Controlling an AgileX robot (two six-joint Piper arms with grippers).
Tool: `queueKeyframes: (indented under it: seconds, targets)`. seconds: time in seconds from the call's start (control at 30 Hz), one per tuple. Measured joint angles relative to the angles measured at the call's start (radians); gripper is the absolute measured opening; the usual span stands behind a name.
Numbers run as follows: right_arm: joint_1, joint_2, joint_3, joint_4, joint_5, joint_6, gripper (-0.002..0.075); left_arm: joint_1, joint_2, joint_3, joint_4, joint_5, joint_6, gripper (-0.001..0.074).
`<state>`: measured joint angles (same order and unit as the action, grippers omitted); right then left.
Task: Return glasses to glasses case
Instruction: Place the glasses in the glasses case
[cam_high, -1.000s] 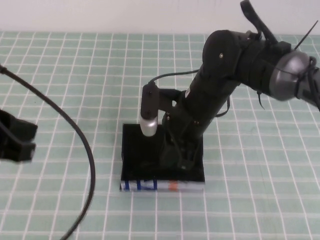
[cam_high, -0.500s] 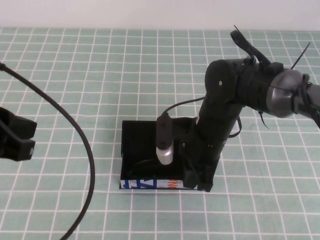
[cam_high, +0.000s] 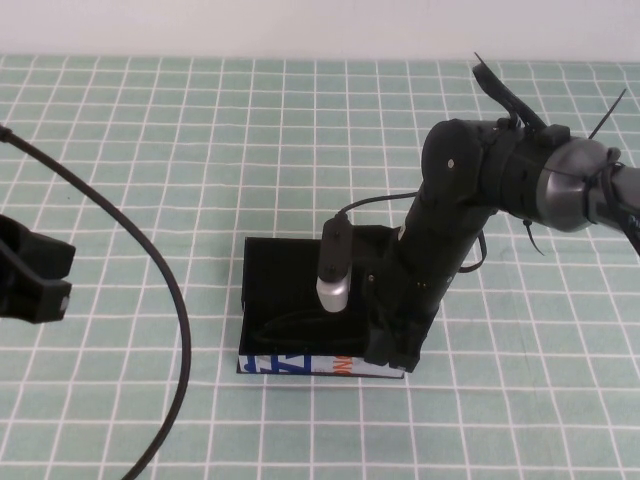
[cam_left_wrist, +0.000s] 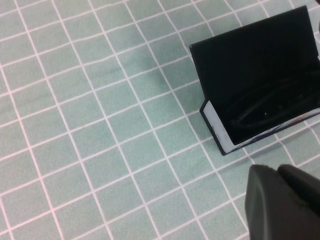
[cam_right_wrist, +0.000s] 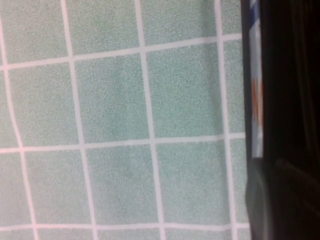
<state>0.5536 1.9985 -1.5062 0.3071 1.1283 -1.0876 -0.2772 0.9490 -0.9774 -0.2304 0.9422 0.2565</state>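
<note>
Right claw (cam_high: 392, 350), closed w/ nothing visibly in it, sits at the case (cam_high: 262, 262) front-right corner, glasses (cam_left_wrist: 272, 102) already inside, left claw (cam_high: 30, 280) parked far left, can't tell its state; next prob. shut lid.

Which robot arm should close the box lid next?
Probably the right one: the right gripper, shut, is at the open glasses case with the glasses inside. The left gripper sits far off by the table's left edge.

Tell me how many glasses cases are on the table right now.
1. The glasses case sits open mid-table, with the right gripper shut at its front right corner. The left gripper is far left.
</note>
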Motion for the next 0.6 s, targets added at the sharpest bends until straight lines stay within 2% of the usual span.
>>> queueKeyframes:
  seconds: [0.37,0.6]
  targets:
    - [0.000,0.001,-0.025,0.007,0.008,0.001,-0.0011,0.000,0.000,0.003,-0.007,0.002,0.003,-0.0002]
    - [-0.002,-0.042,-0.139,0.080,0.051,0.006,-0.0011,-0.047,0.000,0.099,-0.176,-0.007,0.259,-0.0002]
